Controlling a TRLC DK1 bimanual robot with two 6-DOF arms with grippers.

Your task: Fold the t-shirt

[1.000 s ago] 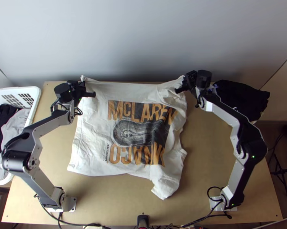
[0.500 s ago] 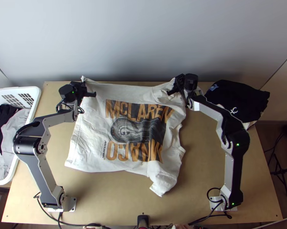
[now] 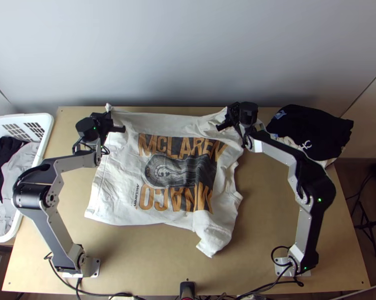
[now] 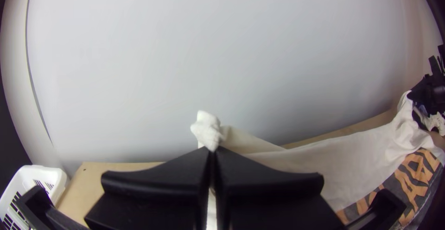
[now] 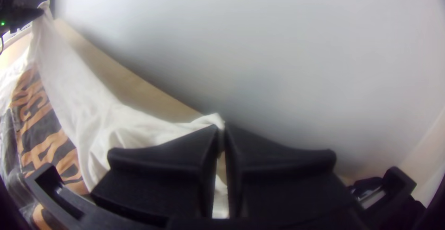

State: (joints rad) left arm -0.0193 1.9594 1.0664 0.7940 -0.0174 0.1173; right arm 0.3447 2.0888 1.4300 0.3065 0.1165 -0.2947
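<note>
The white t-shirt (image 3: 122, 165) lies spread on the table, printed side up, its far edge lifted and its near right part bunched. At its far left corner is my left gripper (image 3: 109, 120); my right gripper (image 3: 231, 118) is at the far right part. In the left wrist view, my left gripper (image 4: 212, 153) is shut on a corner of the t-shirt (image 4: 333, 158), a white tuft standing above the tips. In the right wrist view, my right gripper (image 5: 222, 130) is shut on a pinch of the t-shirt (image 5: 106, 118), whose edge stretches toward the left gripper.
A white laundry basket (image 3: 43, 131) with dark and grey clothes stands at the left. Dark clothing (image 3: 313, 131) is heaped at the table's far right corner, close to the right forearm. A pale wall (image 3: 188, 50) rises behind the table.
The right gripper has moved left, then slightly nearer, holding the cloth. The left one shifted slightly nearer. The t-shirt's near edge moved a little away from the table's front and left.
</note>
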